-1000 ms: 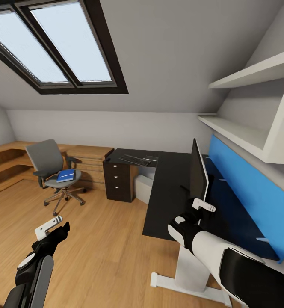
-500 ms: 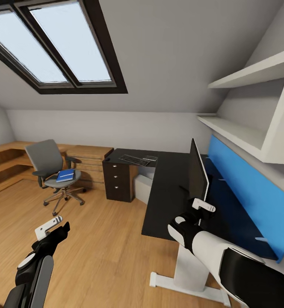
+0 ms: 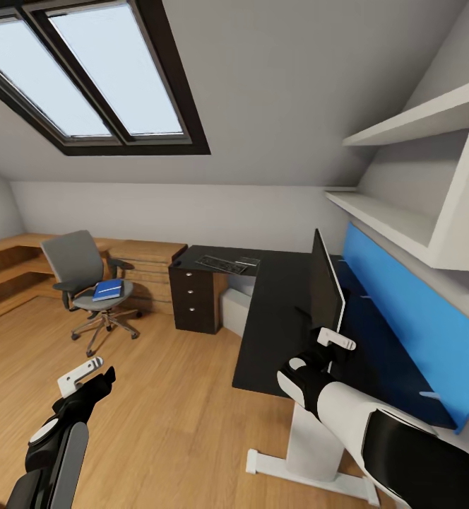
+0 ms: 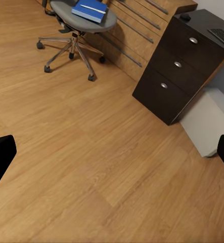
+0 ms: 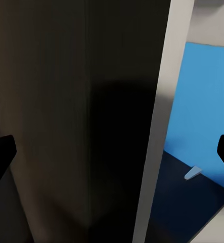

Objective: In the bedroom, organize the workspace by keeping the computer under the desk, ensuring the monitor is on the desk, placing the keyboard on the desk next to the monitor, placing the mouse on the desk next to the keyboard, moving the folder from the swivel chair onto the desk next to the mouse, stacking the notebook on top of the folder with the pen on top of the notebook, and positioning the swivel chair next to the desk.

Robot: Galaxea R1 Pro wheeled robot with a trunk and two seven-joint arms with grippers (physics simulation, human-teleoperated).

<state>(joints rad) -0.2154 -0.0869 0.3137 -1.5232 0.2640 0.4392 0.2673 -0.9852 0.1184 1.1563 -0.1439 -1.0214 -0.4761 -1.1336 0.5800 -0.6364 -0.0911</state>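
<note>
Nothing is shifting noticeably; black monitor (image 3: 327,286) is standing edge-on near tabltop (image 3: 277,311) rim, fingers (image 5: 0,152) apart either side; left gripper (image 3: 79,375) fingers are spread over open floor (image 4: 91,152) at 7 o'clock.

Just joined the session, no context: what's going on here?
The robot stands at the near end of the black desk. Its right tool is open at the near edge of the monitor, which stands on the desk. The left tool hangs open over bare floor, holding nothing. The keyboard lies at the desk's far end. A blue folder lies on the chair across the room.
</note>
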